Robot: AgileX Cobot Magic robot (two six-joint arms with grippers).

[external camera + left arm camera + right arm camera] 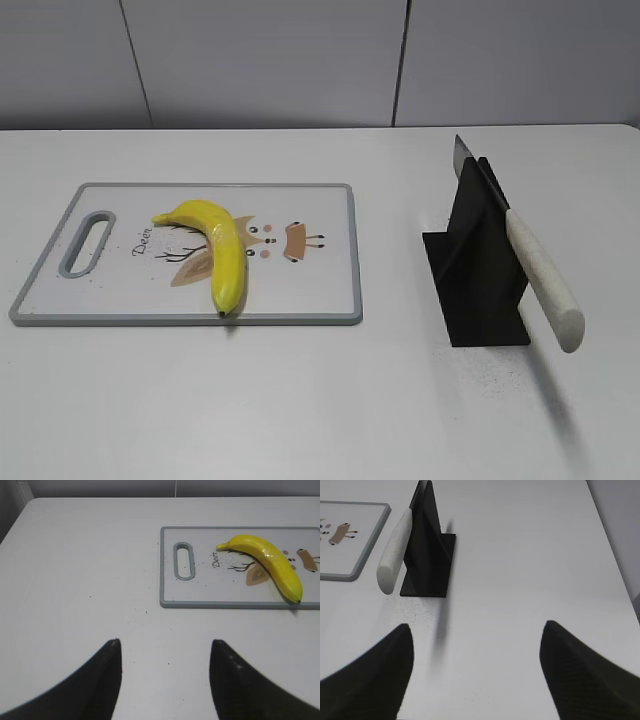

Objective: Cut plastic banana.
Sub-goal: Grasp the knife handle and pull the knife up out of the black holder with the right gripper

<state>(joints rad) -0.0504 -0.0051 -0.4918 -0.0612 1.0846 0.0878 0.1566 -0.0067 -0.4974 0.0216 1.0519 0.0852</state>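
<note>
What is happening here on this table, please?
Nothing is being handled yet. The plastic banana lies uncut on the cutting board, across its deer print. The knife rests in a black stand to the right of the board, with its white handle sticking out toward the camera. The left hand and the right hand are both open and empty, over bare table; neither touches anything.

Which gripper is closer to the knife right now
Right. The right gripper is open well short of the knife in its stand; the left gripper is far off, beyond the cutting board.
</note>
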